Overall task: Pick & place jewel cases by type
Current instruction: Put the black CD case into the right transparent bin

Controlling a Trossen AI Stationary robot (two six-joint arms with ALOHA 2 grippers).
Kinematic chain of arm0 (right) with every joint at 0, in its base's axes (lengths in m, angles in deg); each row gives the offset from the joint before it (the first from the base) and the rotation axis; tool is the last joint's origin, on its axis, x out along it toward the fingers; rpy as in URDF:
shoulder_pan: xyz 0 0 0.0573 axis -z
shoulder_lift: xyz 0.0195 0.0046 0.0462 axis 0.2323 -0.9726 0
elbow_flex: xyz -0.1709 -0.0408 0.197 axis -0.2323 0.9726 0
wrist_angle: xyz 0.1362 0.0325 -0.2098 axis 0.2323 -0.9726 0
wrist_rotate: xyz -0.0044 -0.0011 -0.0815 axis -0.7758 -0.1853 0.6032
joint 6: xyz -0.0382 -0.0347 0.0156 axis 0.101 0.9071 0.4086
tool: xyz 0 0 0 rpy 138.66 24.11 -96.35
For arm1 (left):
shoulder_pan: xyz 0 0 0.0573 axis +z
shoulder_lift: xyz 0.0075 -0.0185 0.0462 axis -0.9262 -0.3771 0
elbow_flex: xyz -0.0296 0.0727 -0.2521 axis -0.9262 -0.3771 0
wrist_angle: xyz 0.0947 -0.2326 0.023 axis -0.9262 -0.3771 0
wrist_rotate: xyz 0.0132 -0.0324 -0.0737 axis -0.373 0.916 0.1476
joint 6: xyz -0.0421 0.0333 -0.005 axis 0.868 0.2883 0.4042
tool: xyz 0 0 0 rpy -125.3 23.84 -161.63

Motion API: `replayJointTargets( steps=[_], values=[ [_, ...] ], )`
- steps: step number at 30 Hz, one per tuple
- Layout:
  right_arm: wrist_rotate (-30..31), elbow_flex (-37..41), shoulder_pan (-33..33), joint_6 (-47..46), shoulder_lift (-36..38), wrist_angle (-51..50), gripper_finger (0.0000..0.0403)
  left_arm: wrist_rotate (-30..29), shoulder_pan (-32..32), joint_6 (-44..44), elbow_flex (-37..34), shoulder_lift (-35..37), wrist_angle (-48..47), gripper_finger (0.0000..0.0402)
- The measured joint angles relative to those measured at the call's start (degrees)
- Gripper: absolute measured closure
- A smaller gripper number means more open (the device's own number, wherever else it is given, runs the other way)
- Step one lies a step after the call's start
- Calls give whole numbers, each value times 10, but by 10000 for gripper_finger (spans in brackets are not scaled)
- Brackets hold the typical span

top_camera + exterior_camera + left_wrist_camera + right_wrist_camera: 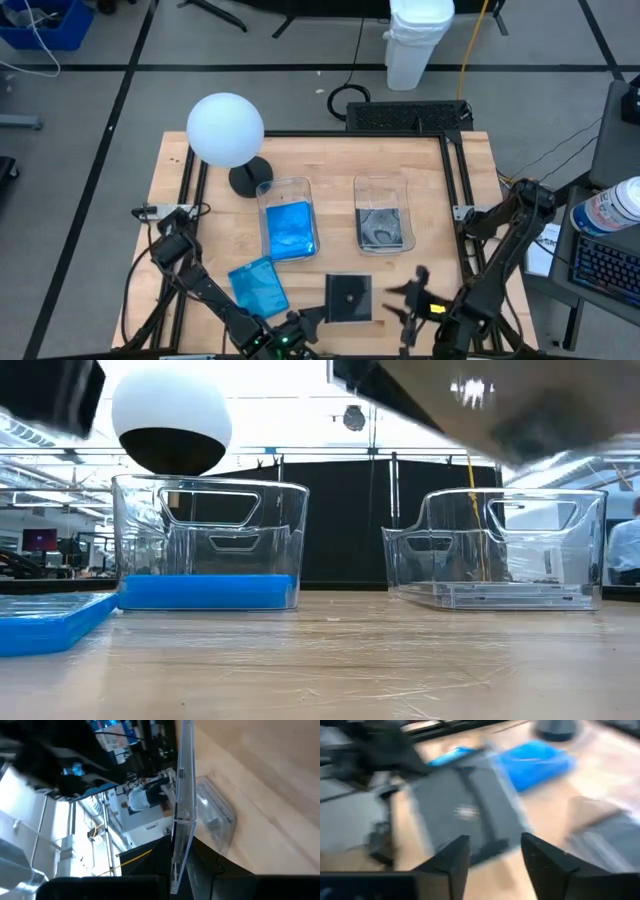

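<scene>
Sorting by type, midway through, with one case in hand. Pinching the thin dark grey square plastic jewel case (349, 297) by one edge with the left gripper (306, 318), to judge by the left wrist view, with the case running edge-on straight out from the wrist. Holding that case clear of the light wooden surface (330, 160), going by the dark slab hanging overhead in the low view. Hovering it in front of the clear rectangular plastic bin (383, 178), on the side toward the arms' bases and a little toward the left arm.

Keeping the right gripper (495, 842) near the same case, also in front of that bin, fingers spread apart and gripping nothing, with the dark case lying just beyond the fingertips in the right wrist view.

Already lying inside that bin: dark cases (384, 228). Just beside that bin, on the left arm's side: a second clear plastic bin (285, 181) stacked with blue cases (290, 230). Well to the left-arm side of the first bin and nearer the bases: one translucent blue square plastic jewel case (258, 285), lying flat and not yet sorted.

Next move, as a judgement: carrying the dark case forward over the first bin, levelling it above the open top, lowering and letting go. Calling for care in clearing the bin's near wall, a thin case gripped by its edge being prone to tilting or slipping. Then fetching the loose blue case for the second bin.
</scene>
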Motion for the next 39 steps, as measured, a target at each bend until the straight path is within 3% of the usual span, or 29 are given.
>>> replayJointTargets(
  steps=[4,9,14,20,23,27,32,39],
  values=[
    [48,38,-19,-147,30,-83,192,-1,1,-1,0,22,1,362],
    [88,143,-40,-209,80,35,168,5,2,-25,0,44,0,362],
    [110,291,-42,-142,122,355,172,19,4,-51,0,64,5,362],
    [80,438,-16,128,117,878,181,34,10,-85,0,72,29,361],
    [35,458,1,215,100,1015,185,41,9,-94,0,72,33,361],
    [-9,456,25,215,87,1021,190,42,9,-106,0,72,41,361],
    [-10,456,35,158,87,975,192,42,10,-110,0,82,50,361],
    [4,456,24,163,90,979,193,41,-3,-108,0,102,66,360]
  ],
)
